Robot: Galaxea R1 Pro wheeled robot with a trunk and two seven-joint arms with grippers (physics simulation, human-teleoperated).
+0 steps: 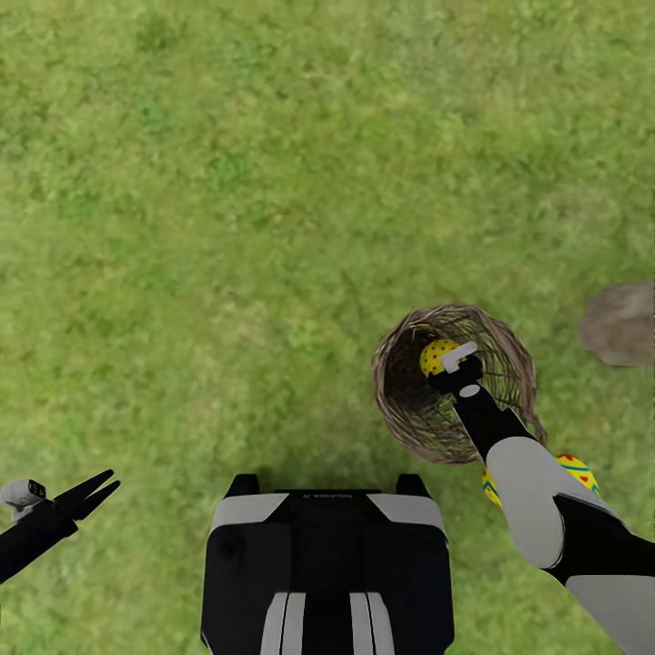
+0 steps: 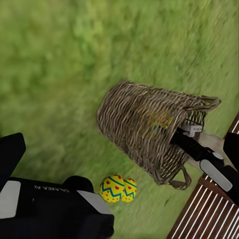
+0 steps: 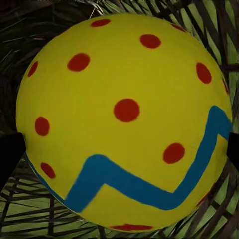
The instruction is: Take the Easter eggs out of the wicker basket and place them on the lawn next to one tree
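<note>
Looking down from the head, the right gripper [image 1: 452, 362] was inside the basket [image 1: 509, 400] at a dotted egg [image 1: 437, 355]; the left gripper [image 1: 91, 491] hung open, empty. From the left wrist, two eggs [image 2: 118, 187] lay on grass [image 2: 59, 74] beside the basket. The right wrist showed the egg between dark fingertips [image 3: 10, 154]; contact unclear, so squeeze centred, then lift straight.

Your right forearm is covering most of the two eggs [image 1: 579, 469] lying on the lawn [image 1: 273, 182] beside the wicker basket [image 1: 509, 364]. Your right gripper is partly blocking the dotted egg [image 3: 124, 119], so its grip is staying unclear. The frame edge is cropping a grey-brown shape [image 1: 623, 323].
</note>
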